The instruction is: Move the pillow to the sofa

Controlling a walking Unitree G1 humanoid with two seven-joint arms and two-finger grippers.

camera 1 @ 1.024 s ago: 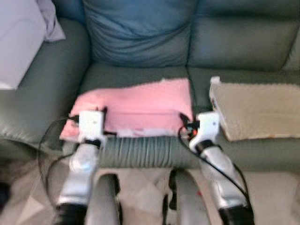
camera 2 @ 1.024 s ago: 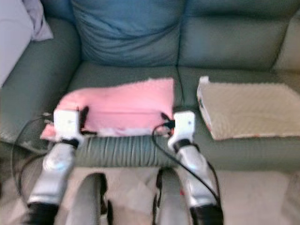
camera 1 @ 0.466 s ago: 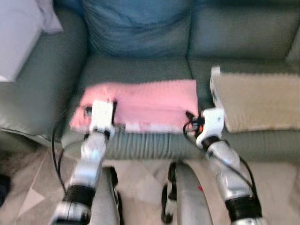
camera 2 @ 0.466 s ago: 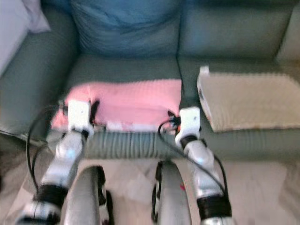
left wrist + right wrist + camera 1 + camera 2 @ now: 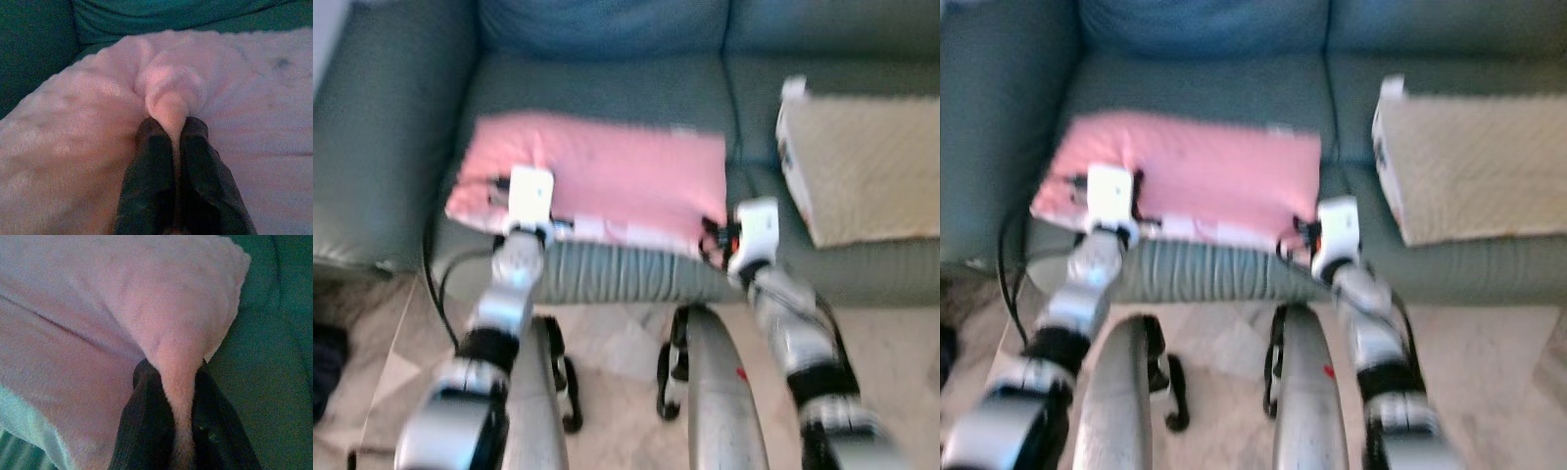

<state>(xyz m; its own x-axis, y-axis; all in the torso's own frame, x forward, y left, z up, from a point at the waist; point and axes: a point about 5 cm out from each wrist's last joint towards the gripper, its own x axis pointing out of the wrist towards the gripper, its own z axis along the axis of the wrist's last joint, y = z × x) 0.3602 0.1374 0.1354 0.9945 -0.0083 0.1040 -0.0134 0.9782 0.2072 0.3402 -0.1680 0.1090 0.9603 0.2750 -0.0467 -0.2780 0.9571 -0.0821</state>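
Note:
A flat pink pillow (image 5: 607, 176) lies on the front of the green sofa seat (image 5: 597, 88). My left gripper (image 5: 171, 128) is shut on a bunched fold of the pillow near its left front corner, where the wrist (image 5: 530, 194) rests. My right gripper (image 5: 172, 377) is shut on the pillow's right front corner, with its wrist (image 5: 754, 230) at the seat's front edge. The black fingers (image 5: 151, 161) clamp the plush fabric from both sides.
A beige cushion (image 5: 862, 166) lies on the sofa seat to the right of the pillow. A blue back cushion (image 5: 597, 24) stands behind it. The sofa's armrest (image 5: 382, 127) rises at the left. Tiled floor (image 5: 617, 352) and my legs lie below.
The view has tipped down and shifted, so the sofa looks nearer. Both grippers keep hold of the pink pillow, which now lies lower and skewed.

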